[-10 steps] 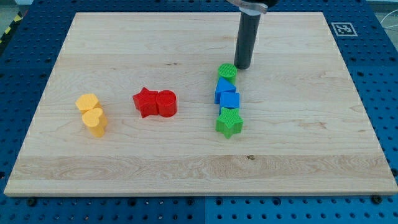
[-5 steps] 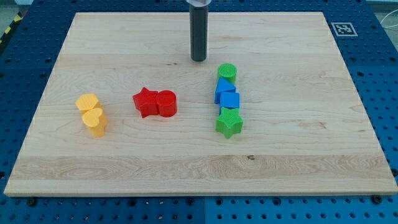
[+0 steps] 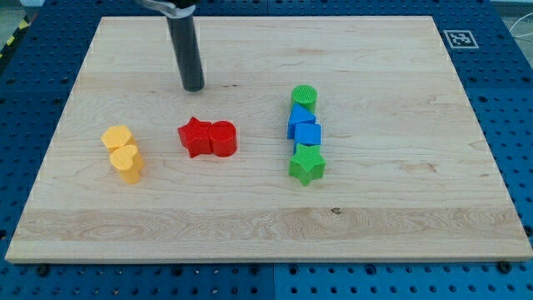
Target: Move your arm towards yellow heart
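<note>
The wooden board (image 3: 416, 217) carries three separate clusters of blocks. My tip (image 3: 193, 87) – a bare rod with no pincer to open or close – rests on open wood above the red star (image 3: 193, 136), touching nothing. The yellow heart (image 3: 127, 162) lies toward the view's lower left, just below the yellow hexagon (image 3: 117, 137) – probably best approached diagonally, passing left of the red pair.

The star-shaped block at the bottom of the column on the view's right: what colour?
Green star block, shown in the camera view.

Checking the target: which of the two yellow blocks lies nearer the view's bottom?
The yellow heart. It sits just below the other yellow block, touching it. My tip is up and right of both.
</note>
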Robot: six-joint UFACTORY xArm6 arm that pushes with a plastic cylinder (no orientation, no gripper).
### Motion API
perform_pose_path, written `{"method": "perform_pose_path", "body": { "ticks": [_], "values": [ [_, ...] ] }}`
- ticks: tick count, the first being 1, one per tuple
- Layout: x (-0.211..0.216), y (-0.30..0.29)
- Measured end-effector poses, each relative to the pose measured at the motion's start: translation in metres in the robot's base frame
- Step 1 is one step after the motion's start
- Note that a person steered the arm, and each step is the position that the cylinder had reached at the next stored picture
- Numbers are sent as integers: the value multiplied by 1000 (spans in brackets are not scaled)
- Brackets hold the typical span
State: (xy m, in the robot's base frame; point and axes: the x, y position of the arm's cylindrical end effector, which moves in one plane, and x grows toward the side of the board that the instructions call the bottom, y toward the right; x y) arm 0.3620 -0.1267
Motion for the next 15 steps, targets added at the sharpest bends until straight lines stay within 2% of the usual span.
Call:
{"method": "perform_pose_path", "body": {
  "ticks": [5,9,12,15],
  "values": [
    [15,-111],
    [83,-165],
    [138,-146],
    [151,-102]
  ]
}}
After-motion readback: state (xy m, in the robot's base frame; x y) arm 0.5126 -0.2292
